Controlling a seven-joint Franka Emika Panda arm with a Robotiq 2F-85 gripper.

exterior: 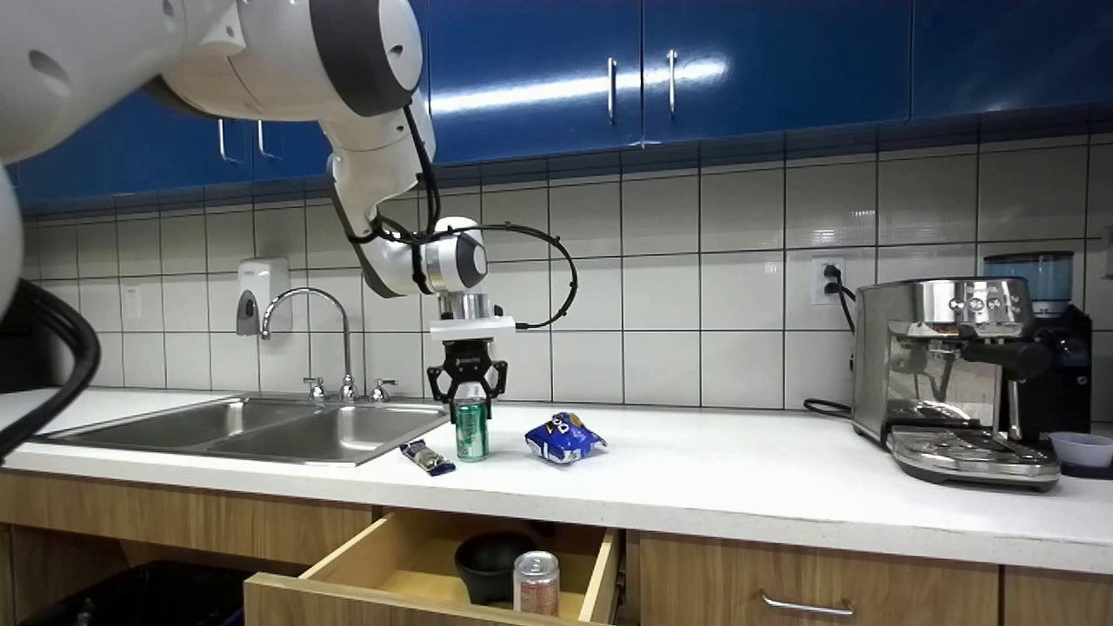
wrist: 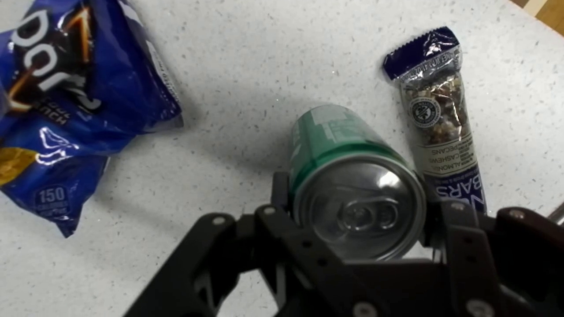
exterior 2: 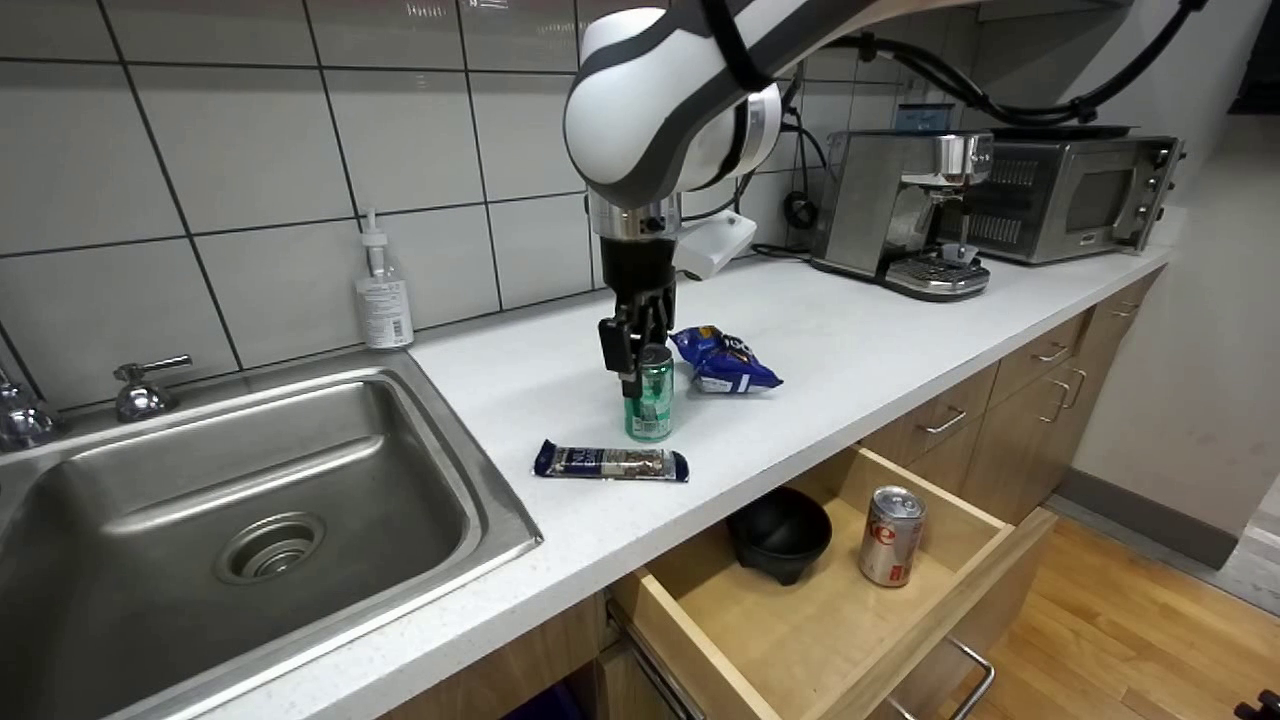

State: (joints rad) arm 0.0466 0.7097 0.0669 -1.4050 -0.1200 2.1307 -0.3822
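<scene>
End effector (exterior: 471, 415) arnd grn can (exterior: 472, 439)

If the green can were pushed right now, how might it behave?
Taller than wide, the green can could tip, though the hand flanking it might brace it. Round, it would probably roll once toppled. Its smooth, shiny surface may slip.

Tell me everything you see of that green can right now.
The green can looks metallic, with pale markings, a silver top and its pull tab lying flat; no opening shows. It stands upright on the white counter, between the blue chip bag and the snack bar. The gripper straddles its upper part; whether it touches both sides, I can't tell.
</scene>
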